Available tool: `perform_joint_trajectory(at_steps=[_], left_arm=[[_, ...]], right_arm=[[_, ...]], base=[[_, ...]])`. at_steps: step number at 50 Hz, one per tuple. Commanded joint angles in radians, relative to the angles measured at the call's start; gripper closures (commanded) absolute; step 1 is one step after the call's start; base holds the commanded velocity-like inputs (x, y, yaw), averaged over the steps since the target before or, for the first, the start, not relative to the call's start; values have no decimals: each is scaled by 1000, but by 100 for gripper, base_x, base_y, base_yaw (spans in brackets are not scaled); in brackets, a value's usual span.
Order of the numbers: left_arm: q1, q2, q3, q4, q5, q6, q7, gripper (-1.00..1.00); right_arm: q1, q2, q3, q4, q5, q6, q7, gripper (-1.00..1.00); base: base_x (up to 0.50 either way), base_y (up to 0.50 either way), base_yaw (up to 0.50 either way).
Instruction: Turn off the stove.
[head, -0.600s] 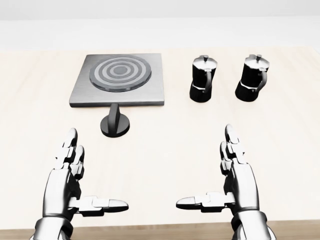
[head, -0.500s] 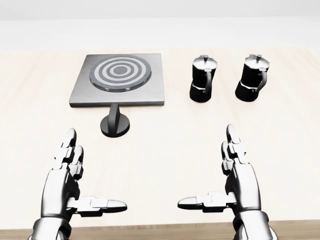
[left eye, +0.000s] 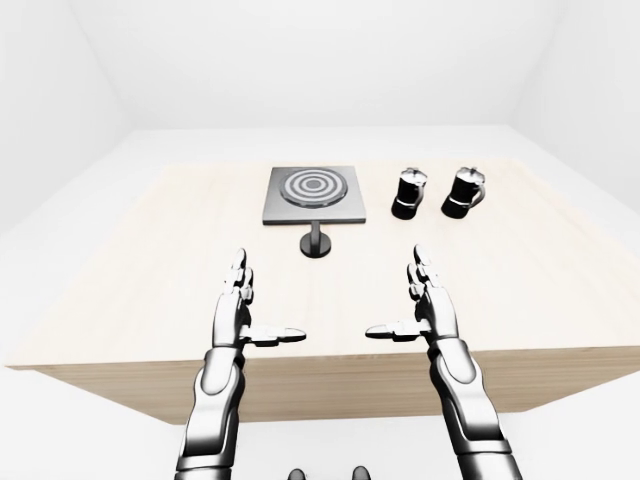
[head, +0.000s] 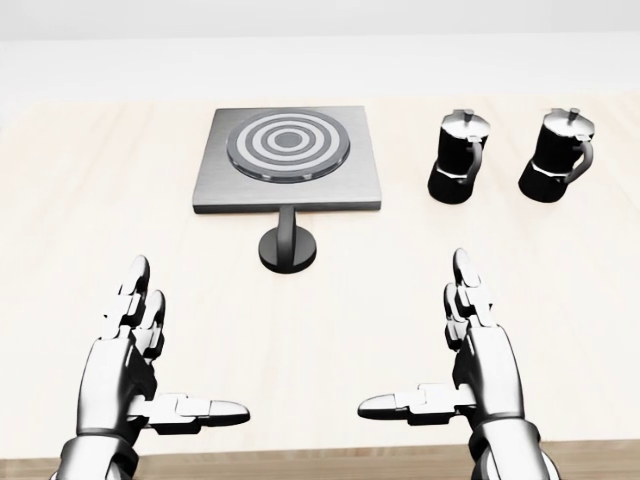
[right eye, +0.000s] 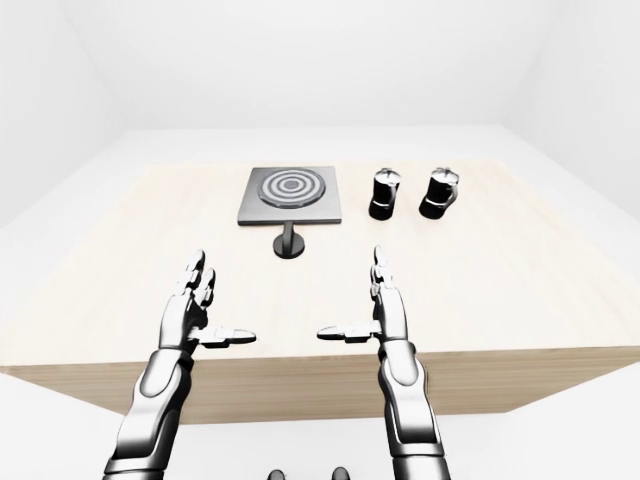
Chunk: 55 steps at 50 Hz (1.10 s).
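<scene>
Nearest the robot, at the bottom of the head view, its two metal hands hover over the near edge of the pale wooden desk (head: 90, 200). The left hand (head: 135, 365) and the right hand (head: 470, 360) are both spread wide, fingers pointing away and thumbs turned inward toward each other, holding nothing.

Beyond them, up the head view and well apart from both hands, stands one black stove knob (head: 287, 240), an upright handle on a round base. It sits just beside the near edge of the one stove (head: 290, 160), a square grey plate with a ringed burner in its middle. To the stove's right stand two black moka pots (head: 459, 156) (head: 556, 155), side by side, with silver lids.

Compared with half a second ago, the whole head view has shifted: stove, knob and pots all sit further right in the picture, while the hands keep much the same pose. This reads as the camera moving, not the things. The knob now lies closer to midway between the hands, which probably eases a reach, though it remains untouched.
</scene>
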<state>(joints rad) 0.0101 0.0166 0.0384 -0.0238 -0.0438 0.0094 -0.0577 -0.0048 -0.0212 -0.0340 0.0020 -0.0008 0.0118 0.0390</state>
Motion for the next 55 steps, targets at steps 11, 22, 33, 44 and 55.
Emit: perform_joint_trajectory(at_steps=[11,22,33,44,55], left_arm=[[3,1,1,-5,-6,-1,-7,-100],[-3,2,2,6,-8,-7,-8,-100],[0,2,3,-3,-9,0,-10,-100],[-3,2,3,4,-9,-3,-10,-100],[-1,1,2,-2,-10,1,-10,-100]], right_arm=[[0,1,-2,1,0,-4,3,-100],[-2,3,0,-6,-1,8,-3,-100],[-5,0,-1,11,0,-7,2,-100],[-7,-1,0,14,1,-10,11,-100],[-7,-1,-1,23,1,-22,13,-100]], base=[[0,50,0],[0,47,0],[1,32,0],[43,4,0],[50,0,0]])
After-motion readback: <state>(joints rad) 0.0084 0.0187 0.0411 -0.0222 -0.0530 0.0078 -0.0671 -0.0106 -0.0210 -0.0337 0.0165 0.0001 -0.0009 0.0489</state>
